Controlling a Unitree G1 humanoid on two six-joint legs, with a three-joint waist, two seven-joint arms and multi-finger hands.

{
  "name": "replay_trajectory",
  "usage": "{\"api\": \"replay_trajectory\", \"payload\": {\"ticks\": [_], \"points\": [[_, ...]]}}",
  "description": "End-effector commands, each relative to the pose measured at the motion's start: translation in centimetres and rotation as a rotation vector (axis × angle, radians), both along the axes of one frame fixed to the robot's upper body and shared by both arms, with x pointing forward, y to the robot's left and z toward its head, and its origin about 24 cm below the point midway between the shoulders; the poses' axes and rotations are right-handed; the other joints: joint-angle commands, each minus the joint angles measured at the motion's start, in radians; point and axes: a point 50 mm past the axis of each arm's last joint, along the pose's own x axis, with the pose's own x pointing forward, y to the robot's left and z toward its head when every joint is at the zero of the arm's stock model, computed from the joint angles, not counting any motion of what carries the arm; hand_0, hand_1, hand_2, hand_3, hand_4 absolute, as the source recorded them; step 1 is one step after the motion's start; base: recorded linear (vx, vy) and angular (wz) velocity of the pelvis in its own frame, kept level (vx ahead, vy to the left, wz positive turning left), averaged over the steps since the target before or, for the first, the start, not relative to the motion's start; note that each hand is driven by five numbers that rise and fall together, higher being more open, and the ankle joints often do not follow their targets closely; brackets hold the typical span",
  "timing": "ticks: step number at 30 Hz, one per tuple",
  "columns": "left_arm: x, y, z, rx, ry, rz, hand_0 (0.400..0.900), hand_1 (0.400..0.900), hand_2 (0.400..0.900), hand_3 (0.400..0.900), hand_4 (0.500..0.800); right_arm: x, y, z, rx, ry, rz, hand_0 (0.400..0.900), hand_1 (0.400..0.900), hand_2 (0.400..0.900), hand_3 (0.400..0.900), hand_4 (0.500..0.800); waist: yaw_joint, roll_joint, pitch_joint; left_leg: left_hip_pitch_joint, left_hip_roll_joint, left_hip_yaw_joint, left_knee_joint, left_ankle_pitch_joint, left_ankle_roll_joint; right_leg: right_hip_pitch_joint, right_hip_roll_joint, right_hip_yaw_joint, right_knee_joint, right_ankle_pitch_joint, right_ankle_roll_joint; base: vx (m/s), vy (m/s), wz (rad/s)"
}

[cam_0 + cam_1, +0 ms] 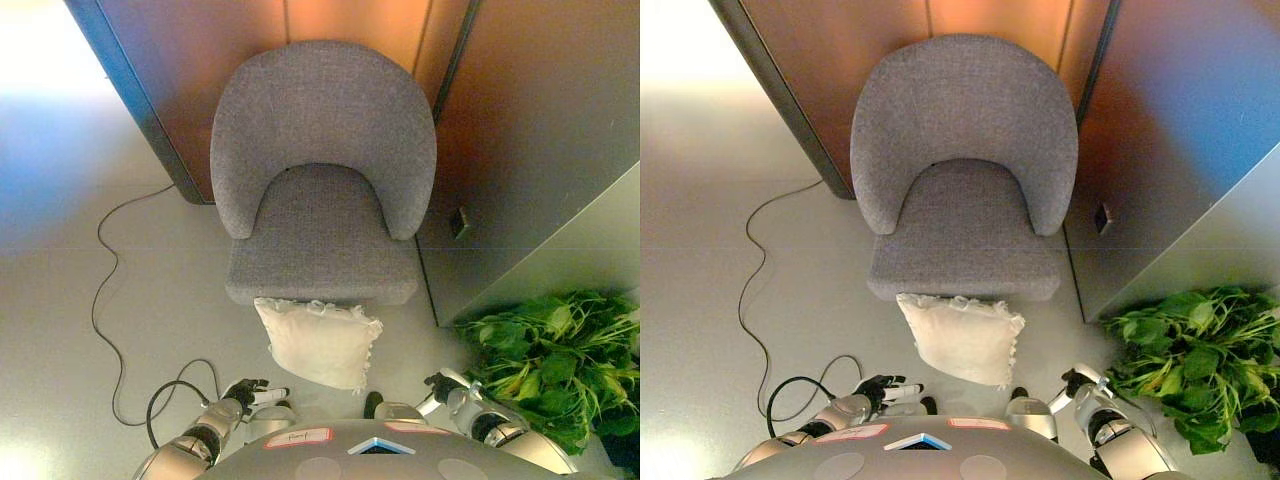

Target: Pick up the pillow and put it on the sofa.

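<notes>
A cream pillow (320, 341) with a frilled edge leans on the floor against the front of a grey armchair (322, 178), which serves as the sofa. My left hand (252, 393) hangs low at the lower left, below and left of the pillow, with fingers relaxed and holding nothing. My right hand (443, 385) shows at the lower right, below and right of the pillow, apart from it; its fingers are open. Both hands also show in the right eye view: the left hand (883, 389) and the right hand (1076, 383).
A leafy green plant (548, 356) stands at the right, close to my right arm. Brown wall panels (180, 70) rise behind the chair. A thin cable (105, 290) runs over the grey floor on the left. A grey cabinet side (560, 250) stands at the right.
</notes>
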Motion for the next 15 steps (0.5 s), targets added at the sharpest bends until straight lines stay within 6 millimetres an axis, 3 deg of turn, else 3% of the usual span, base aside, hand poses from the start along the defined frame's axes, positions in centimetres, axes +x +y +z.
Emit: {"api": "replay_trajectory", "payload": {"ticks": [1,6,15], "points": [[3.5,1.4,1.0,0.048,-0.097,0.018,0.900,0.900,0.900,0.900,0.800,3.5,0.6,0.8,0.002,-0.070,0.053,0.900,0.900,0.900,0.900,0.800,0.001,-0.039,0.059,0.007,-0.030,0.016,0.019,-0.105,0.030,0.047,-0.033,0.022,0.050,-0.125,0.074,0.00,0.000,0.00],[3.3,1.4,1.0,0.039,-0.082,0.028,0.900,0.900,0.900,0.900,0.800,3.6,0.4,0.9,-0.049,-0.129,0.085,0.900,0.900,0.900,0.900,0.800,0.003,-0.042,0.060,0.008,-0.029,0.016,0.018,-0.107,0.029,0.048,-0.034,0.017,0.048,-0.126,0.074,0.03,-0.013,0.00],[3.7,2.1,1.3,0.050,-0.130,0.102,0.900,0.900,0.900,0.900,0.800,6.8,-0.2,2.6,-0.175,-0.281,0.215,0.900,0.900,0.900,0.900,0.800,0.023,-0.034,0.108,-0.031,-0.033,-0.004,0.024,-0.095,0.030,0.013,-0.044,0.013,0.064,-0.120,0.076,0.05,-0.039,0.09]]}}
